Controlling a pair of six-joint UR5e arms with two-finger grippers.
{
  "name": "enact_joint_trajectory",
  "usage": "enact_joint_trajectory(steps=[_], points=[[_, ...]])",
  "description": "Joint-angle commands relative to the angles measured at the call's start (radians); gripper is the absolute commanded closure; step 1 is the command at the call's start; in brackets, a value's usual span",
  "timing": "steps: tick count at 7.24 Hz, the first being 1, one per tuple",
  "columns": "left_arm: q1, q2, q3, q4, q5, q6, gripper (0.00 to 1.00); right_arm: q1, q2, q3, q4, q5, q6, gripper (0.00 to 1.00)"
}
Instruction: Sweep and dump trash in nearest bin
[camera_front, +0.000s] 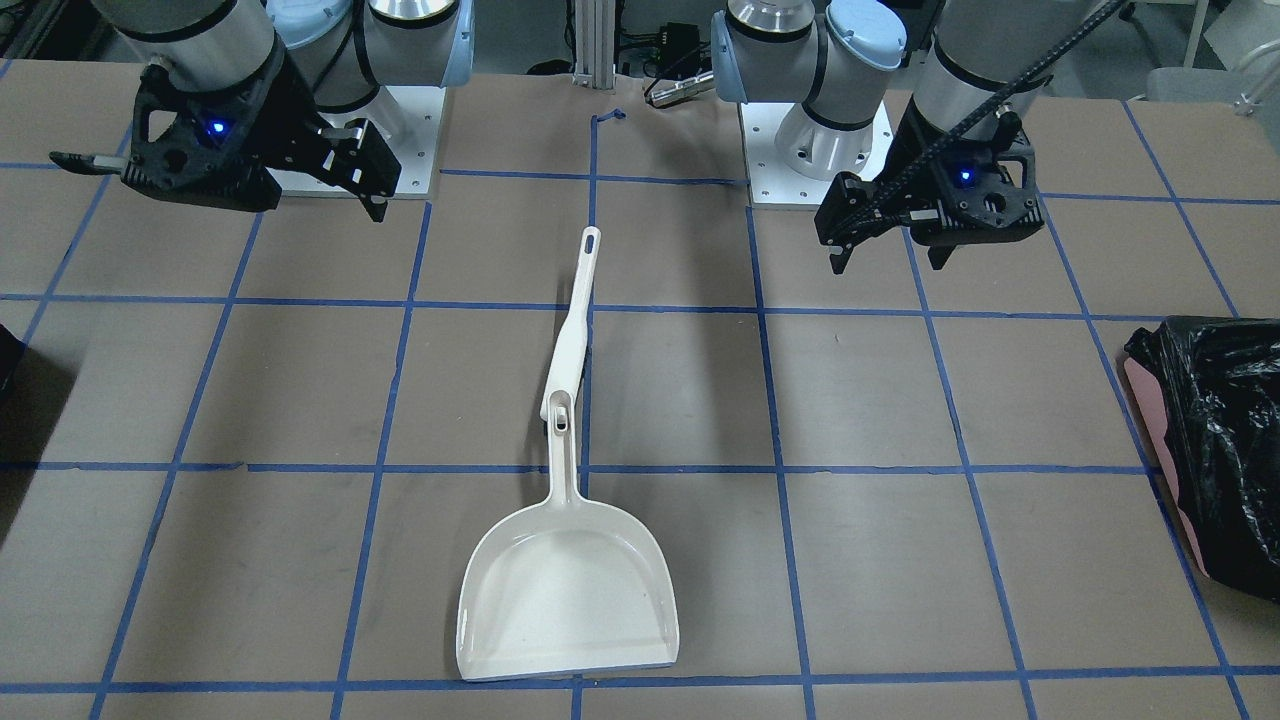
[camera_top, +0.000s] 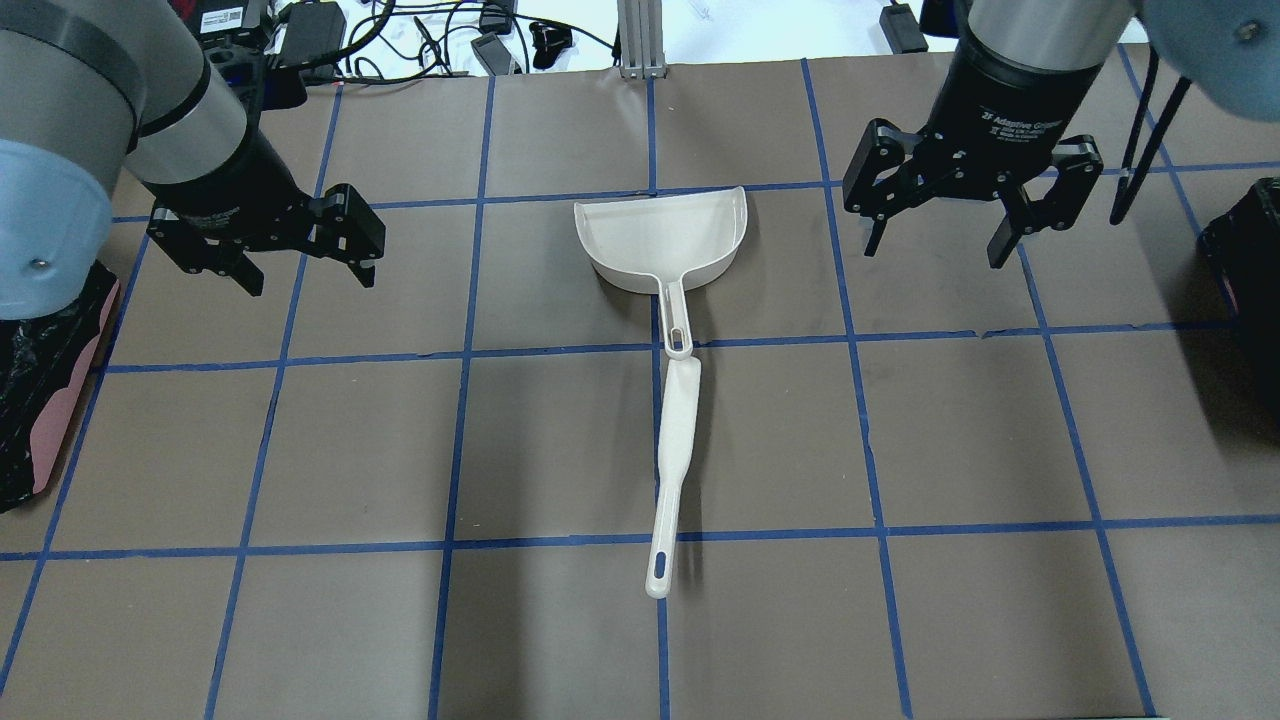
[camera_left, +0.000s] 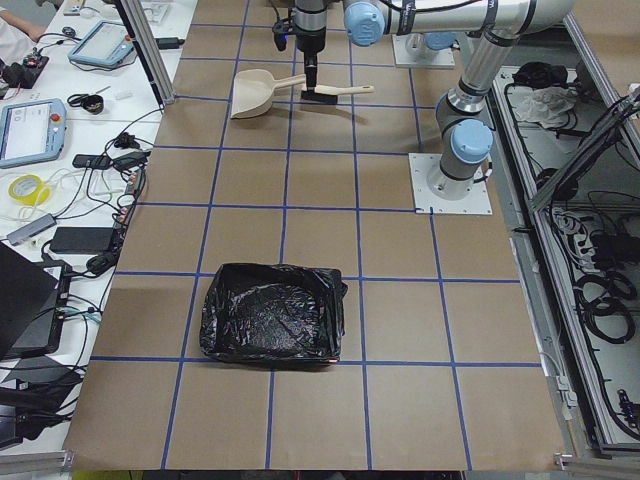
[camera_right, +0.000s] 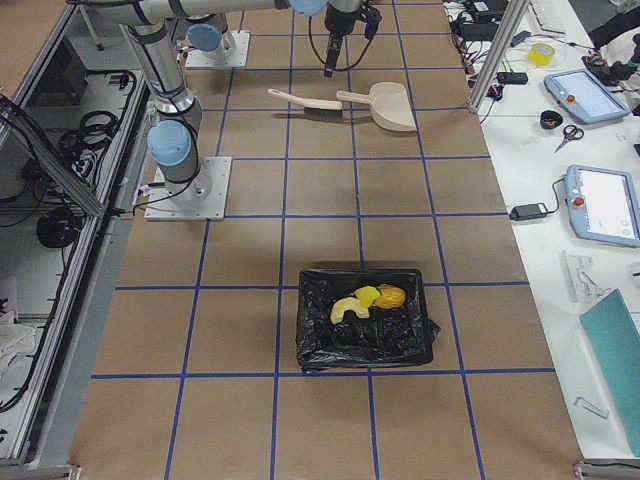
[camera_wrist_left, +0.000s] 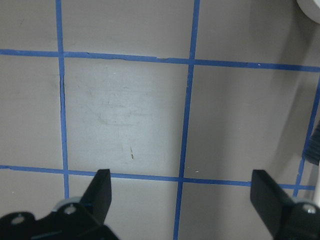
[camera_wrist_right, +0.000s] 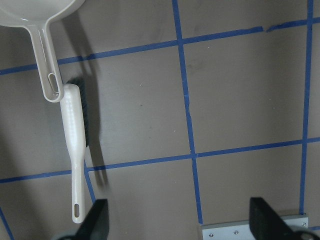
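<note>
Lying in the right bin (camera_right: 420, 345): all three bits of trash (camera_right: 370, 298)

Both arms hang over the table (camera_top: 900, 450) with nothing in them. The left gripper (camera_top: 308, 272) hovers above bare paper, its jaws spread wide. The right gripper (camera_top: 936, 248) hovers on the other side at about the same depth, jaws likewise spread wide. Between them, along the middle grid line, the white dustpan (camera_top: 665, 235) lies flat, its mouth pointing away from the robot. The brush (camera_top: 675, 450) lies in line behind it, dark bristles turned sideways. Its head touches the end of the pan's handle, and its own handle points back toward the robot. Neither gripper touches either tool; both are well apart from them.

The black-lined right bin stands at the robot's right end of the table. In it the pale yellow slice (camera_right: 347, 308), the yellow-green wedge (camera_right: 366, 295) and the orange lump (camera_right: 391, 296) sit bunched together, toward the side nearer the table's middle. The left bin (camera_left: 270, 315), also black-lined, stands at the other end.
</note>
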Motion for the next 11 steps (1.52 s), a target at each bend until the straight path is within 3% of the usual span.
enact_joint_trajectory(steps=[1, 3, 5, 11], points=[[0.000, 0.002, 0.007, 0.002, 0.001, 0.000, 0.00, 0.001, 0.014, -0.024, -0.096, -0.089, -0.009, 0.00], [0.000, 0.003, 0.008, 0.002, 0.002, 0.000, 0.00, 0.023, 0.077, -0.092, -0.093, -0.088, -0.007, 0.00], [0.000, 0.005, 0.001, 0.002, 0.001, 0.000, 0.00, 0.031, 0.051, -0.073, -0.121, -0.036, -0.084, 0.00], [0.000, 0.011, 0.010, 0.004, 0.002, 0.000, 0.00, 0.031, 0.042, -0.069, -0.136, -0.036, -0.107, 0.00]])
